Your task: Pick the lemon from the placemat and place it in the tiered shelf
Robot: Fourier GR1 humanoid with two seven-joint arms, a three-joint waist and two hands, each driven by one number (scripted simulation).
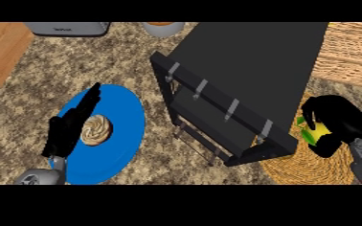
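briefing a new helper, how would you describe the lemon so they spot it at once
Start at the big black shelf in the middle; a round woven placemat lies right of its near end. There the right hand curls round the lemon, the only yellow-green thing, unlike the brown swirled pastry on the blue plate at left.

Blue plate: lying on the speckled stone counter, left of centre, carrying a swirled pastry near its middle. Grey appliance: standing at the far edge, left. Pale round vessel: sitting near it, partly cut off.
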